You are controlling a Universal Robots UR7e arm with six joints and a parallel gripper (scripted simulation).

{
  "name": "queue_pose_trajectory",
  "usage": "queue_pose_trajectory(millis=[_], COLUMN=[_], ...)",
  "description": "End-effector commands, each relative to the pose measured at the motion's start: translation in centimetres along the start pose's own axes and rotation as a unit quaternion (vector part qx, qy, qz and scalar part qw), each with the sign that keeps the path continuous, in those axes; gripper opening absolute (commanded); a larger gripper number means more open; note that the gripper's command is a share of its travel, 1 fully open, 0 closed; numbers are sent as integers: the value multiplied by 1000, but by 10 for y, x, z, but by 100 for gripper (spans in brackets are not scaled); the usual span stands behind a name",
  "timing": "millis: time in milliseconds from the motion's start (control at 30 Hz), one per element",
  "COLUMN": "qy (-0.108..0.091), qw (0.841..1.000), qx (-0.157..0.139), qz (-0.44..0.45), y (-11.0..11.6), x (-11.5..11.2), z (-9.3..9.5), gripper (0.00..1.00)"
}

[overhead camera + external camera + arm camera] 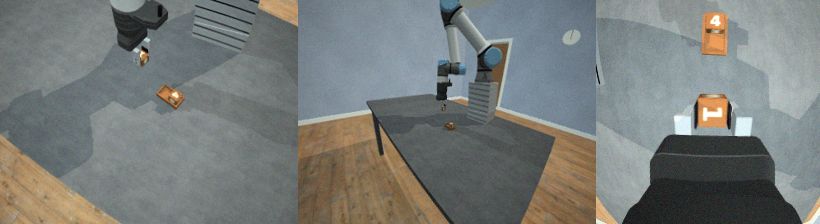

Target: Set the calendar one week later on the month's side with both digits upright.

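Observation:
My gripper is shut on an orange cube and holds it in the air above the table. The face towards the wrist camera shows a white digit 1 turned on its side. The orange tray lies flat on the dark table, some way from the gripper. A second orange cube stands in one end of the tray and shows a white 4 in the wrist view. The other half of the tray holds nothing.
A grey ribbed block under the arm's base stands at the back of the table. The table's front edge borders a wooden floor.

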State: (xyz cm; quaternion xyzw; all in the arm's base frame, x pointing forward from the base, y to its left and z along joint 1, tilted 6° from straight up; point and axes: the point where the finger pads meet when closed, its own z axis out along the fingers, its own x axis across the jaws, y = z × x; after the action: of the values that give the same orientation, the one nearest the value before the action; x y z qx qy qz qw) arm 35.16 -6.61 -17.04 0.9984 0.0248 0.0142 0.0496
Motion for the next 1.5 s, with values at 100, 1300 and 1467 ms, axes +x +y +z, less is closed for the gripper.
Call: queue_pose_trajectory(millis=[100,1300,1467], qy=[0,0,0], qw=[1000,1000,1000], qx=[0,0,0], qz=[0,11,11], y=[0,-90,-90], x=[0,1,1], z=[-4,-14,-13], gripper=[57,57,57])
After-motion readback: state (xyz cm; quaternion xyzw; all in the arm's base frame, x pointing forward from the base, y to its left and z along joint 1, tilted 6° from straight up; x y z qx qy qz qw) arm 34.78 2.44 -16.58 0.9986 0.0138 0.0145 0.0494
